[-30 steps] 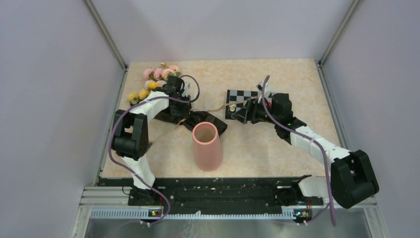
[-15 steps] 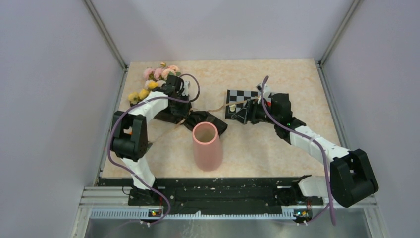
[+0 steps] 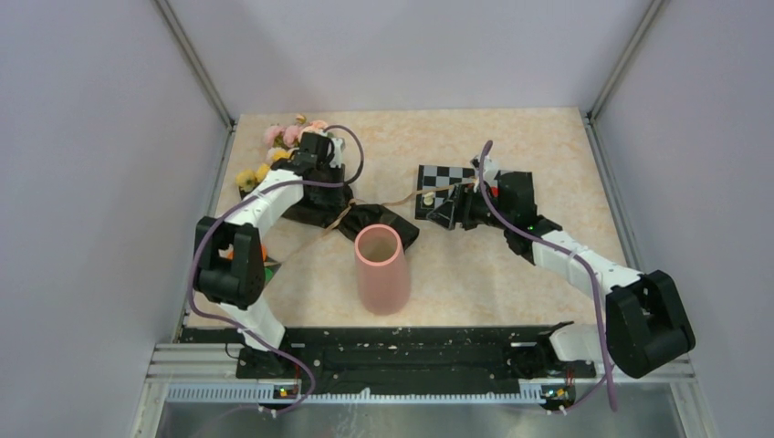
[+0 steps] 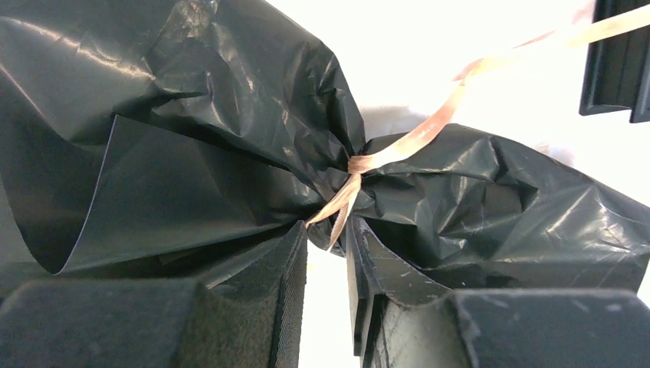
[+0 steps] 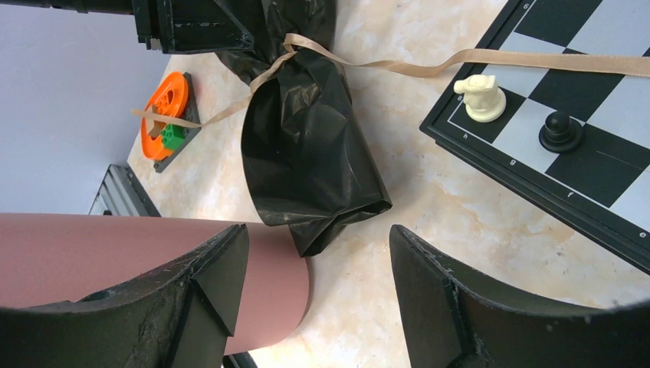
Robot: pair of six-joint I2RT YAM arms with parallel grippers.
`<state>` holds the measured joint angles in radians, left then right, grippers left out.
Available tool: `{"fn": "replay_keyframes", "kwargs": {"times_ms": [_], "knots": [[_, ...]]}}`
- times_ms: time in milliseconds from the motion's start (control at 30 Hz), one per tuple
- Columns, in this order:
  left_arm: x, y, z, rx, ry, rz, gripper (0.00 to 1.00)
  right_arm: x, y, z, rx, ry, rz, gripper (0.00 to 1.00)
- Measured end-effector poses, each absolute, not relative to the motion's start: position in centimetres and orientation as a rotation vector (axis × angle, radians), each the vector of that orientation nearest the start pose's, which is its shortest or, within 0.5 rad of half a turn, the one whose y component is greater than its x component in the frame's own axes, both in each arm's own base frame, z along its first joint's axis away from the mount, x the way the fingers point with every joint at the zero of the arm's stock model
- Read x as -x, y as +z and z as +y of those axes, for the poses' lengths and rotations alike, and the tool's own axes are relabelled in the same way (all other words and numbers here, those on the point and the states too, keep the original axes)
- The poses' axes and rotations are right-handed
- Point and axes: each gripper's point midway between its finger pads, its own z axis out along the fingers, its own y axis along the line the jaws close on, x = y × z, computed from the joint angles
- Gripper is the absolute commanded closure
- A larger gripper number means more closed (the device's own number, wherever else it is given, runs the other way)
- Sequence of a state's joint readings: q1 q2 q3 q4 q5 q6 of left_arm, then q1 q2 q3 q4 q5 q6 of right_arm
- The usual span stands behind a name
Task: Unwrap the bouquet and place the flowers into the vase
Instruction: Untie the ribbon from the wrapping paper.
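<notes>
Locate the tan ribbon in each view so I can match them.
Top: ribbon runs from the black wrap right to the chessboard.
Left wrist: centre, tied round the wrap, trailing upper right.
Right wrist: along the top, from the knot over the chessboard.
Shared landmark: the wrap's knot.

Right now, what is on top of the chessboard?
A white knight and a black pawn stand on the chessboard, and a tan ribbon crosses it. From above, the right arm covers its right part, so anything there is hidden.
</notes>
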<state>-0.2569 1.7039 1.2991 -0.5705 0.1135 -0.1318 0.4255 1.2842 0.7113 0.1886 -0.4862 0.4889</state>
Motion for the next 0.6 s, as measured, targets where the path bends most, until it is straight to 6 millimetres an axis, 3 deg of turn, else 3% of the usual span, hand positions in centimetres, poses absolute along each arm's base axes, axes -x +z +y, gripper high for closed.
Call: {"fn": "replay_keyframes", "kwargs": {"times_ms": [600], "knots": [[-38.6, 7.4, -12.4, -0.203, -0.254, 2.643, 0.74, -29.8, 16.1, 24.3, 0.294, 1.045, 2.059, 0.31]]}}
